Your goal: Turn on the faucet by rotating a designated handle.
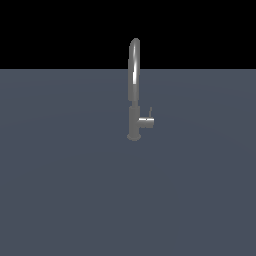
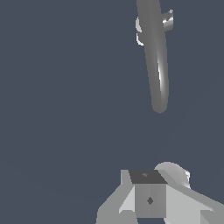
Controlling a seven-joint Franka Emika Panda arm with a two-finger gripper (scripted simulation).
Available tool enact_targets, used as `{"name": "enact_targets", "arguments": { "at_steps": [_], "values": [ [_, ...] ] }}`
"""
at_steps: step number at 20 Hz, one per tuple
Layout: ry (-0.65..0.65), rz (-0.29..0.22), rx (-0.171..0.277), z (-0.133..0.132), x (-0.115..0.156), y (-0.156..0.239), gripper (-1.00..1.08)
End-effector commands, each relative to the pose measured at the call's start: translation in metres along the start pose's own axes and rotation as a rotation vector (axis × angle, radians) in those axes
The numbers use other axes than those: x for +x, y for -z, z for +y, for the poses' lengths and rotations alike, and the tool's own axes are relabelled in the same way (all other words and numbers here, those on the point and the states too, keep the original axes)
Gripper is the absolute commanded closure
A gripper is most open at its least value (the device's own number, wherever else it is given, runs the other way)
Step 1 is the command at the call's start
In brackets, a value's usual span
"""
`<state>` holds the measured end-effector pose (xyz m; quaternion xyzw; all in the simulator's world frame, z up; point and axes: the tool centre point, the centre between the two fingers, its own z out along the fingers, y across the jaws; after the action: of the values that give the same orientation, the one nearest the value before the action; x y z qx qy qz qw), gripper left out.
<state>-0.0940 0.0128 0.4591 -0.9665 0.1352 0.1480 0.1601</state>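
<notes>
A: Exterior view, left to right: the faucet (image 1: 133, 90) stands upright mid-floor, the handle (image 1: 146, 122) jutting towards that view's right.

B: Wrist view: the gripper (image 2: 148, 197) is well apart from it; fingers' state, can't tell.

A flat slate-grey floor (image 1: 65, 190) — black backdrop (image 1: 50, 30) above.

A bare simulated test scene (no real room): a flat grey floor (image 1: 65, 190), black void behind, one lone faucet (image 1: 133, 90).
</notes>
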Motion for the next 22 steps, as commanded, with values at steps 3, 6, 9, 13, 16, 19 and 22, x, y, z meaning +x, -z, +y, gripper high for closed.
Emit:
{"name": "enact_targets", "arguments": {
  "at_steps": [3, 6, 9, 13, 16, 19, 22],
  "values": [
    [-0.065, -0.056, 0.064, 0.001, 0.029, -0.001, 1.08],
    [-0.109, -0.094, 0.107, 0.002, 0.049, -0.002, 1.08],
    [-0.152, -0.133, 0.151, 0.004, 0.068, -0.004, 1.08],
    [-0.211, -0.185, 0.21, 0.009, 0.094, -0.008, 1.08],
    [-0.256, -0.225, 0.255, 0.013, 0.113, -0.013, 1.08],
    [-0.302, -0.266, 0.301, 0.018, 0.133, -0.018, 1.08],
    [-0.349, -0.308, 0.349, 0.023, 0.152, -0.024, 1.08]
  ]
}}
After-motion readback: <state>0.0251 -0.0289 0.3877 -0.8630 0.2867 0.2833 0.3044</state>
